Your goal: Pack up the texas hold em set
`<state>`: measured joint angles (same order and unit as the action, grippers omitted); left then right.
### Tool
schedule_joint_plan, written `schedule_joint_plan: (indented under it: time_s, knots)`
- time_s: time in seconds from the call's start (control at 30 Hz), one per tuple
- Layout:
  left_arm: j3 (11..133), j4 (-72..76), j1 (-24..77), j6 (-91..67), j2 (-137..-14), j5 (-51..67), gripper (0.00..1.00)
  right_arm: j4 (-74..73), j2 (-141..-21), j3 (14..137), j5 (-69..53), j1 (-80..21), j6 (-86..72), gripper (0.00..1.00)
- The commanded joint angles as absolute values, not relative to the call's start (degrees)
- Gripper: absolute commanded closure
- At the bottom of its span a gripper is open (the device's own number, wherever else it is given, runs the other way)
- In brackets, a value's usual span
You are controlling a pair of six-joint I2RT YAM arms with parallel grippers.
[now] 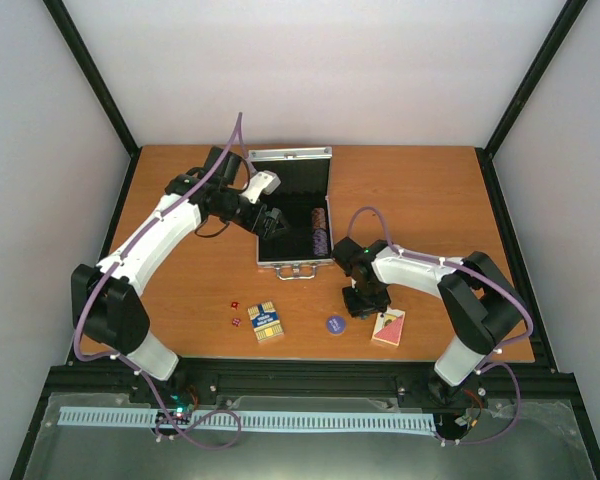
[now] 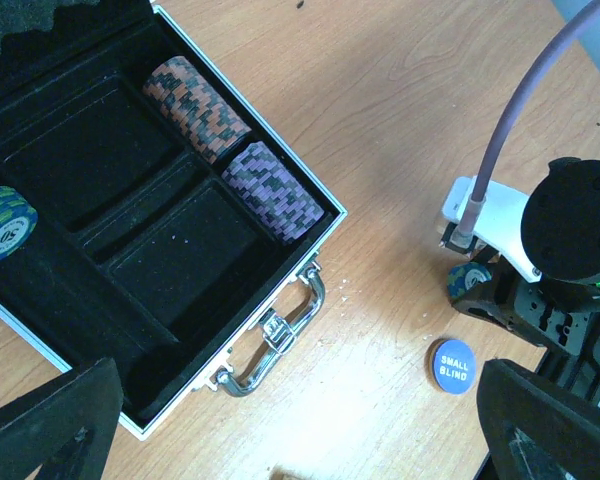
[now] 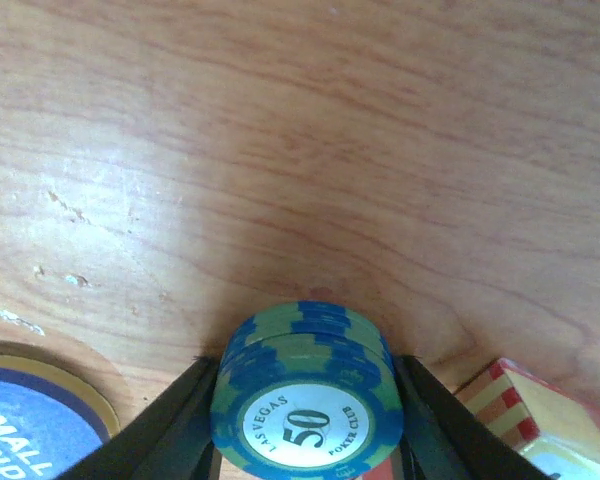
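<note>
Blue-green ridged chip stack (image 3: 305, 385), apparently tight in right pincer (image 3: 310, 425); left pincer (image 2: 300, 425) spread.

Disc (image 2: 453, 364) "SMALL BLIND" (chip (image 3: 307, 400) "50")

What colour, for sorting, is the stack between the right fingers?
Stack: blue, yellow-green stripes; right wrist view.

Wood-grain table (image 1: 430, 200), silver metal case (image 1: 293, 265), matt black lining (image 2: 180, 250), ridged chips (image 3: 305, 400).
</note>
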<state>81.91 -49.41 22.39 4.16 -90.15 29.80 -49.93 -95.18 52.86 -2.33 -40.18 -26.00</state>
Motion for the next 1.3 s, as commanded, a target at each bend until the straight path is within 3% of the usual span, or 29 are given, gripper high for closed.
schedule_joint_plan:
  time_s: [0.0, 0.27, 0.77, 1.0, 1.27]
  knots:
    - [83.5, -49.9, 22.7, 3.2, -90.8, 29.7, 0.00, -46.5, -98.3, 49.8, -3.3, -40.5, -25.0, 0.69]
    - [85.0, -49.9, 22.7, 3.0, -91.9, 29.7, 0.00, -48.7, -98.1, 53.2, -1.7, -40.2, -24.3, 0.92]
    - [79.2, -47.0, 22.7, 2.0, -88.6, 34.0, 0.00, -52.5, -93.4, 69.4, -12.7, -29.7, -25.8, 0.97]
    - [70.2, -36.9, 25.6, 0.0, -83.5, 37.8, 0.00, -49.8, -93.3, 76.2, -20.6, -26.7, -30.6, 0.97]
    - [66.2, -24.7, 33.2, -8.3, -86.8, 36.2, 0.00, -43.8, -92.9, 80.2, -26.9, -26.2, -39.4, 0.97]
